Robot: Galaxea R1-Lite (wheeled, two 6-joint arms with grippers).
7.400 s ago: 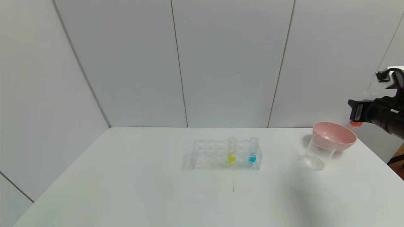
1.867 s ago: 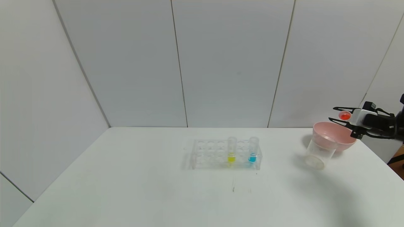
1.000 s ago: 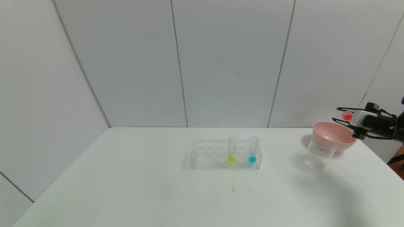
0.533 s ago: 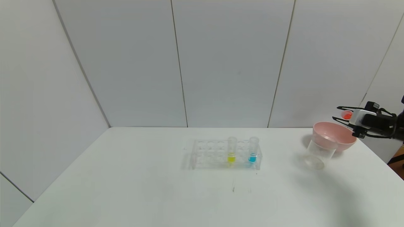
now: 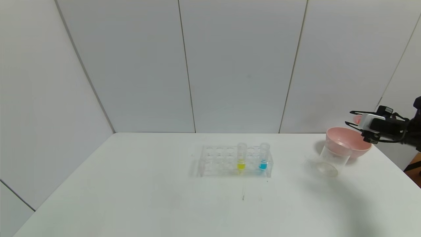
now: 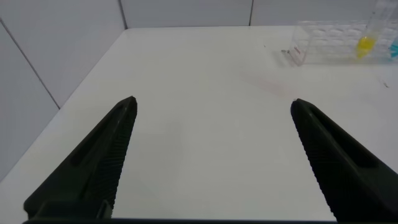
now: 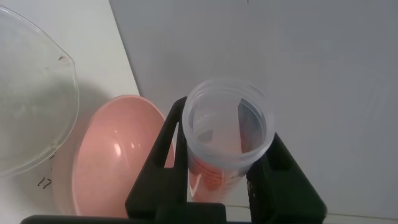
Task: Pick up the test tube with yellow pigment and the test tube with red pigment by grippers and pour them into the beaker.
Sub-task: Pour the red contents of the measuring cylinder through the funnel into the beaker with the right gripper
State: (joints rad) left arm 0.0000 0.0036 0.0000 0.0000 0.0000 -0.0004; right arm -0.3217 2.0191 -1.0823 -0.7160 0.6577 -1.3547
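My right gripper (image 5: 349, 118) is shut on the test tube with red pigment (image 5: 357, 119) and holds it in the air above the pink bowl's right side, behind and to the right of the beaker (image 5: 330, 159). In the right wrist view the tube's open mouth faces the camera between the fingers of the gripper (image 7: 227, 134), with orange-red liquid (image 7: 214, 177) low in it. The test tube with yellow pigment (image 5: 241, 158) stands in the clear rack (image 5: 217, 161) and also shows in the left wrist view (image 6: 365, 40). My left gripper (image 6: 212, 101) is open and empty over the table's left part.
A pink bowl (image 5: 357, 149) stands just behind the beaker near the table's right edge; it also shows in the right wrist view (image 7: 112, 168) beside the beaker's rim (image 7: 68, 68). A tube with blue liquid (image 5: 263, 157) stands in the rack to the right of the yellow one.
Over the last seconds my right gripper came down from higher at the right and turned. In the last second it barely moved, and the red liquid shows less in the head view.
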